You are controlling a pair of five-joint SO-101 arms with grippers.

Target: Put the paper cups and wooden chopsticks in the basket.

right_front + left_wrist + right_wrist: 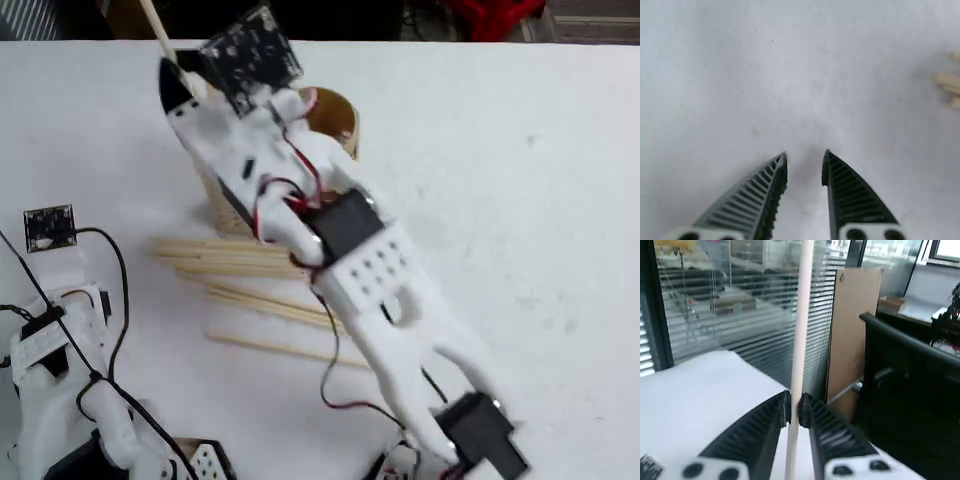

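My right gripper [794,409] is shut on one wooden chopstick [802,315], which stands upright between the fingertips. From above, that gripper [178,88] hangs beside the far left side of the woven basket [340,108], with the chopstick [158,32] sticking up past the table's back edge. The arm covers most of the basket. Several more chopsticks [235,256] lie loose on the table in front of the basket. My left gripper [804,157] is open over bare table, with chopstick ends [949,82] off to one side.
The left arm [50,350] sits at the near left corner with its black cables trailing across the table. The right arm's base [480,435] is at the near edge. The white tabletop [520,180] stretches to the right of the basket.
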